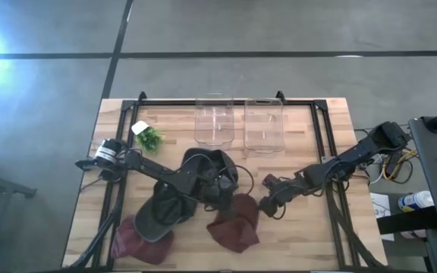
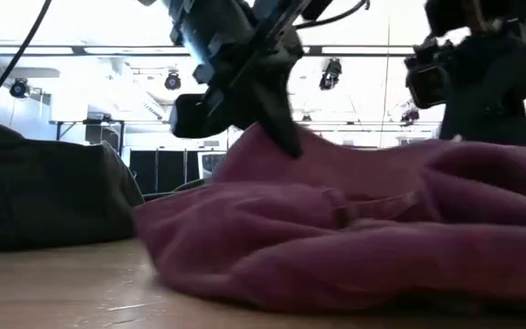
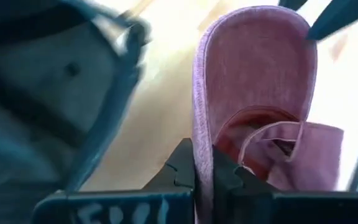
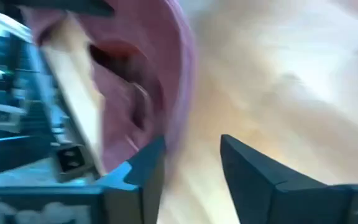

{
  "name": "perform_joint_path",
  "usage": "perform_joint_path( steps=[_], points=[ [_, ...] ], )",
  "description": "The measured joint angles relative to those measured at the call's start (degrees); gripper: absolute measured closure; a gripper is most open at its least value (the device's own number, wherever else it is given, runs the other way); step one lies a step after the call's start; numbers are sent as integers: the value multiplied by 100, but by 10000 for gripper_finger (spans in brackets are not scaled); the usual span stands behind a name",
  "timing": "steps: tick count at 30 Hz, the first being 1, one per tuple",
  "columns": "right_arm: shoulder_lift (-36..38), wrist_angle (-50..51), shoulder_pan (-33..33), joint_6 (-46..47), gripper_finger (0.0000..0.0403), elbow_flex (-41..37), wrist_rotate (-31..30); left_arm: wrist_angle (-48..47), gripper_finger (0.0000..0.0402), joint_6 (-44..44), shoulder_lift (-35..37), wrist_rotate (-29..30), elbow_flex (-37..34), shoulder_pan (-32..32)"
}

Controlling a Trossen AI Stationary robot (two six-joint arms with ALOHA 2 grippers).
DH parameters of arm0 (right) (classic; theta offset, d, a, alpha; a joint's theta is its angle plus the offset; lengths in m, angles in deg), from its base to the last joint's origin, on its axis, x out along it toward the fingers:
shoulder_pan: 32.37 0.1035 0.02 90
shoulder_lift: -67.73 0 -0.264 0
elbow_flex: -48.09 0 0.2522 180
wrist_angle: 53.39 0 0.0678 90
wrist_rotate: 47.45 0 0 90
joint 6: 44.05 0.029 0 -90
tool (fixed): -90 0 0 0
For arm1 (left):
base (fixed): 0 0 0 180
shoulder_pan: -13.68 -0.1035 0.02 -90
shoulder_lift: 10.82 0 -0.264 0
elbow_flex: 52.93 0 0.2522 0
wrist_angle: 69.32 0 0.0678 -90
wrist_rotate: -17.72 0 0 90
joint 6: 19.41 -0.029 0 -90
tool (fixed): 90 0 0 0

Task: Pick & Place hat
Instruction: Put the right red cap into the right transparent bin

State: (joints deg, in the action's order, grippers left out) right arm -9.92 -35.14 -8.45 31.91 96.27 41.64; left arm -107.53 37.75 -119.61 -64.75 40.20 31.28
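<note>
A maroon hat (image 1: 235, 224) lies on the wooden table near its front edge, and fills the low view (image 2: 354, 219). My left gripper (image 1: 224, 191) reaches it from the table's left and is shut on its rim. My right gripper (image 1: 266, 205) stands open just beside the hat's right side; in its wrist view the open fingers (image 4: 191, 163) have bare wood between them and the hat to one side. A second maroon hat (image 1: 139, 243) lies at the front left. My left gripper pinches the maroon hat's curved edge (image 3: 202, 149) between its two fingers. The fingers slant down from the table's left and far side. The hat rests on the table, its edge raised a little at the fingers (image 2: 286, 137). My right gripper's finger (image 4: 145, 165) is close to the hat; whether it touches it I cannot tell.
Two dark hats (image 1: 203, 165) (image 1: 165, 212) lie under and beside my left arm. Two clear containers (image 1: 215, 121) (image 1: 264, 125) stand at the table's far edge. A small green plant (image 1: 149, 138) sits at the far left. A black frame (image 1: 325, 136) borders the table.
</note>
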Motion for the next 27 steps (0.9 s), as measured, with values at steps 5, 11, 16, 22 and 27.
perform_joint_path(
  steps=[5, 11, 16, 22, 27],
  points=[
    [640, 1382, 214, -211, 223, 35, -385, -337, 395, 390, -1, -86, 0, 26],
    [1035, 1479, 939, -943, 228, 430, -348, -220, 395, 754, 0, -74, -48, -15],
    [416, 1472, 1355, -1433, 232, 790, -417, 368, 395, 1183, -2, -48, -202, -147],
    [-559, 1473, 1822, -1946, 232, 1214, -855, 730, 396, 1945, -2, 69, -369, -240],
    [-1084, 1652, 2070, -2516, 232, 1823, -1320, 700, 396, 2647, -4, 156, -468, -236]
  ],
)
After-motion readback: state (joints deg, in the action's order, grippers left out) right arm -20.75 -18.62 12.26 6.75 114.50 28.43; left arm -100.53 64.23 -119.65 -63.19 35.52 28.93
